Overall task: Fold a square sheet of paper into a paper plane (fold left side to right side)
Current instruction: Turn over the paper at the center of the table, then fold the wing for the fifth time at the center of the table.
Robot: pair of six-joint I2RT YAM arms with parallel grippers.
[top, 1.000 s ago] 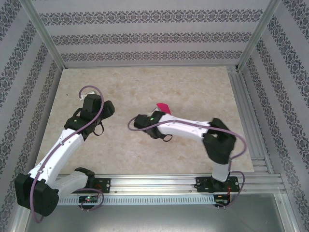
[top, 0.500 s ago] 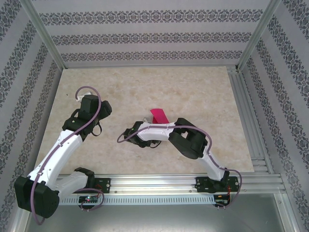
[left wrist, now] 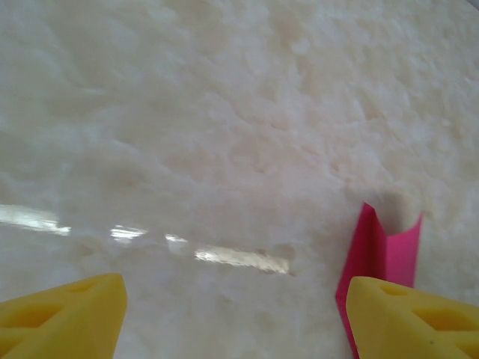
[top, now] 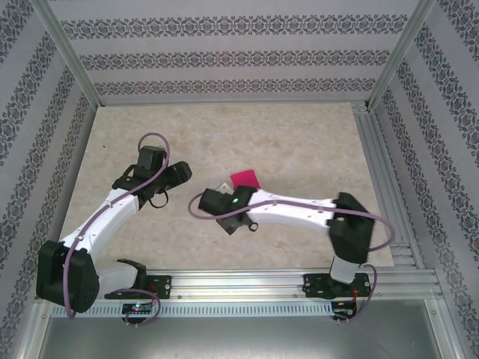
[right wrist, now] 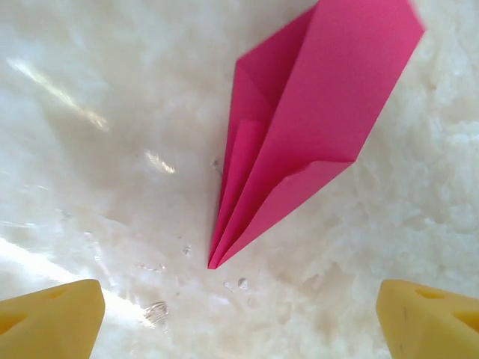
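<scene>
Two wide, empty jaw pairs, left gripper [left wrist: 239, 318] and right gripper [right wrist: 239, 314], are shown by the paper plane [right wrist: 299, 127] near the middle of the table [top: 299, 134], whose loose flaps are best pressed along the crease.

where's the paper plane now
In the top view the paper plane lies near the middle of the table, just beyond the right tool, nose pointing at it.
</scene>
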